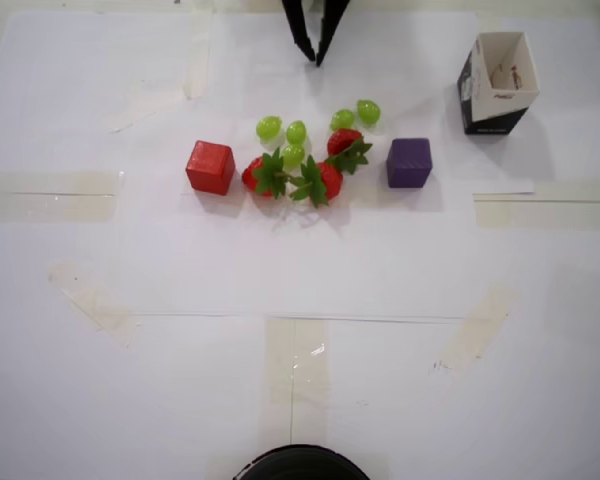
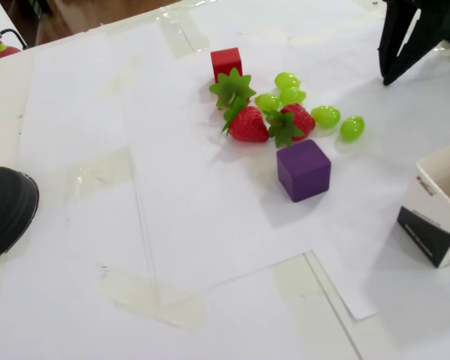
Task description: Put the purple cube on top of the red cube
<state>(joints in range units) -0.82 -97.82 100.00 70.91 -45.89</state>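
Item one — the small matte dark-purple cube (image 1: 409,162): it sat on the white paper-covered counter (image 1: 300,270), at the right end of the row in the overhead view, free on all sides, with the nearest plastic strawberry (image 1: 346,144) just beside its left face.

Item two — the small matte bright-red cube (image 1: 211,167): it stood at the left end of that row, well apart from the purple one, its top bare, a strawberry's green leaves (image 1: 271,172) close to its right side.

Item three — the clutter between: three red strawberries and a scatter of glossy green grapes (image 1: 296,132). You had to carry over these, not through them.

Item four — the black-and-white open cardboard box (image 1: 495,82): off to the far right, no part of the job.

Item five — the black two-finger hand (image 1: 315,56): it hung at the top edge of the overhead view, tips pointing down, nearly together with only a thin slit between them, gripping nothing and well apart from both cubes.

Advice, as judgement: the reach had not begun. You needed to spread the fingers wide, descend squarely on the purple cube's flat sides away from the strawberry, lift high, and release only once it sat level on the red top.
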